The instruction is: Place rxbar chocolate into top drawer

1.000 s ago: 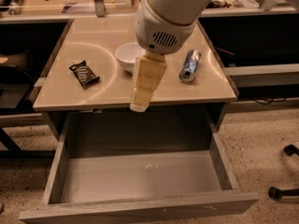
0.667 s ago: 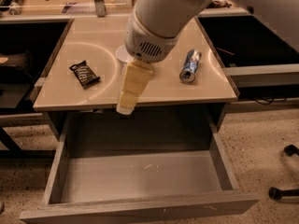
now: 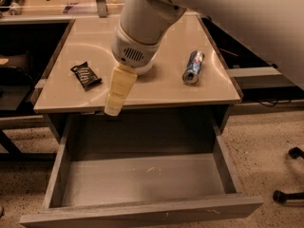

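Note:
The rxbar chocolate (image 3: 86, 75), a small black-wrapped bar with white lettering, lies flat on the left part of the beige tabletop (image 3: 156, 89). The top drawer (image 3: 142, 182) below the table is pulled wide open, and its grey bottom holds nothing. My gripper (image 3: 115, 101), cream coloured, hangs from the white arm over the table's front edge, a little right of the bar and above the drawer's back left. It holds nothing that I can see.
A blue-and-white can (image 3: 193, 67) lies on its side on the right of the tabletop. The white arm covers the table's middle. Dark shelving stands at left and right. Black chair casters (image 3: 289, 175) sit on the speckled floor at right.
The arm and gripper have swung left, from over the table's middle toward the bar. The white bowl seen earlier is now mostly hidden behind the arm. The bar and can have not moved.

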`<state>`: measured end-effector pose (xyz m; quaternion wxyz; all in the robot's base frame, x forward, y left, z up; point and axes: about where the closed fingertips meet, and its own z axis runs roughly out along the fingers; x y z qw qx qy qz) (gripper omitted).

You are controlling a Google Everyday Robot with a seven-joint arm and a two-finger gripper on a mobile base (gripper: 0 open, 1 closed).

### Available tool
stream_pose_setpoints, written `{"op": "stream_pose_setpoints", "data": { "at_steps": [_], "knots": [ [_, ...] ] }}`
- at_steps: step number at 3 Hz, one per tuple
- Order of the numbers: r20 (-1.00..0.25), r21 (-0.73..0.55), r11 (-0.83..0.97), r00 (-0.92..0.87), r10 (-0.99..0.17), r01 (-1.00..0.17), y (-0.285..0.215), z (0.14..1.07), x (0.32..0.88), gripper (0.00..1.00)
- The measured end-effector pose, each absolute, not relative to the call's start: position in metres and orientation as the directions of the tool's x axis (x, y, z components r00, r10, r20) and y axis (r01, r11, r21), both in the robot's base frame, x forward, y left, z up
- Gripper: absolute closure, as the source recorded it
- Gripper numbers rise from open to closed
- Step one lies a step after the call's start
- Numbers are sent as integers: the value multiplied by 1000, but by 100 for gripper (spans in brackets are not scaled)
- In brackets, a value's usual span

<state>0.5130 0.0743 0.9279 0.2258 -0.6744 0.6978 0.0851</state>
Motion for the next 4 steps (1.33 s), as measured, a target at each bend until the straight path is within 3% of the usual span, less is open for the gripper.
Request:
{"op": "stream_pose_setpoints", "data": {
  "at_steps": [3, 4],
  "knots": [
    [-354, -46, 74, -53, -934, -996, 124, 895, 590, 0],
    [-354, -46, 74, -53, -934, -996, 124, 895, 590, 0]
  ]
}}
